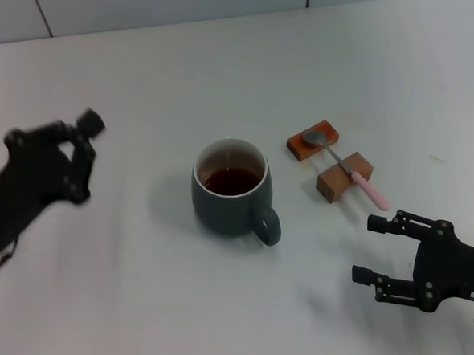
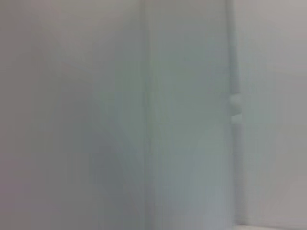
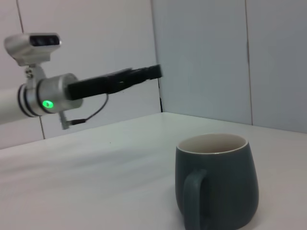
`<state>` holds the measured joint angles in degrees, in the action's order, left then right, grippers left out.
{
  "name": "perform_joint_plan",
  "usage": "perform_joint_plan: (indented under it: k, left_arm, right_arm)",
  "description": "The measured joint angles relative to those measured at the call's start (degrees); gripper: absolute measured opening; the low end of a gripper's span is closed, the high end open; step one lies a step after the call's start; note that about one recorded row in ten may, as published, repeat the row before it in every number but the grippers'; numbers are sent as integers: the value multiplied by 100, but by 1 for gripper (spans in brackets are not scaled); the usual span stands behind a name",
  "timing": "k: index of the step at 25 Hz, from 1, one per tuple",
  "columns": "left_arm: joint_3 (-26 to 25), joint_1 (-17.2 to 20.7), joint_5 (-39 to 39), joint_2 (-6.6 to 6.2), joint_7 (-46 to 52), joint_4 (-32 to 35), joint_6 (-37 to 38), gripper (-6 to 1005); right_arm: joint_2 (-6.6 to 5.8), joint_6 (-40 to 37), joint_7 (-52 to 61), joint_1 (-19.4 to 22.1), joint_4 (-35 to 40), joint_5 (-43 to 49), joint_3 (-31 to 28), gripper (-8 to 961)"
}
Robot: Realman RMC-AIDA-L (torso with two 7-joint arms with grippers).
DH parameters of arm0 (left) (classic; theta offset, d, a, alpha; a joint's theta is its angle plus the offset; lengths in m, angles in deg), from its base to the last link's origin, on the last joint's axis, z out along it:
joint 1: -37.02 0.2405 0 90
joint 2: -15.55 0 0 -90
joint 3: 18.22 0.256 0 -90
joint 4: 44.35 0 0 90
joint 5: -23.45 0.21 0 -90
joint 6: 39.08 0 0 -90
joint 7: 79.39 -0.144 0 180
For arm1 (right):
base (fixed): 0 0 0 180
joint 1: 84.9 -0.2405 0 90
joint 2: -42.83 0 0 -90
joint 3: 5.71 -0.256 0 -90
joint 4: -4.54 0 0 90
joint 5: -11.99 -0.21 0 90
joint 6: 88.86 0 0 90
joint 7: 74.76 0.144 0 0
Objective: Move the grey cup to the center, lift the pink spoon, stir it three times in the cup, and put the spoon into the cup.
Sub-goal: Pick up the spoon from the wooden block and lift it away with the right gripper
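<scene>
The grey cup (image 1: 232, 195) stands near the middle of the white table, holding dark reddish liquid, its handle turned toward the front right. It also fills the near part of the right wrist view as the grey cup (image 3: 218, 179). Right of the cup, the pink spoon (image 1: 345, 168) lies across two brown blocks, metal bowl on the far block, pink handle pointing toward me. My right gripper (image 1: 365, 250) hovers open at the front right, a little short of the spoon handle, holding nothing. My left gripper (image 1: 74, 151) is raised at the far left, away from the cup, and shows again as the left gripper (image 3: 129, 77).
The two brown blocks (image 1: 313, 140) (image 1: 343, 177) sit one behind the other under the spoon. The table (image 1: 149, 312) meets a pale tiled wall (image 1: 210, 2) at the back. The left wrist view shows only blurred wall.
</scene>
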<state>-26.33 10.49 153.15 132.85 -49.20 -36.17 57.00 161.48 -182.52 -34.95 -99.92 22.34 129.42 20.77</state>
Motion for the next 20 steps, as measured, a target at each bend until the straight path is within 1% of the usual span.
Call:
perform_joint_plan:
  k: [1,2,3,4,5,6,9,10,14,15,20]
  left_arm:
    - [0,0,0,0,0,0,0,26]
    - [364,99,-3,7,111,51,148,26]
    - [364,99,-3,7,111,51,148,26]
    - [580,177,-1,17,126,59,218,27]
    - [916,285,-2,20,176,69,336,27]
    - [916,285,-2,20,176,69,336,27]
    - [1316,406,-2,7,264,97,391,28]
    - [1475,489,-3,22,276,175,358,29]
    - [1572,625,-3,67,280,290,228,30]
    - [1665,685,-5,73,283,297,145,30]
    - [1849,796,-5,73,285,284,10,116]
  right_arm:
    - [0,0,0,0,0,0,0,776]
    - [0,-2,0,0,7,-1,-1,776]
    - [0,-2,0,0,7,-1,-1,777]
    - [0,-3,0,0,11,-1,-4,777]
    - [1,-4,0,0,20,-6,-8,777]
    - [1,-4,0,0,20,-6,-8,777]
    - [6,-1,0,-11,29,-7,-11,777]
    - [7,13,0,-23,30,-6,-11,777]
    - [8,26,0,-55,26,-2,-11,776]
    - [7,33,-1,-68,18,-1,-11,776]
    - [12,46,-1,-73,5,-3,-11,776]
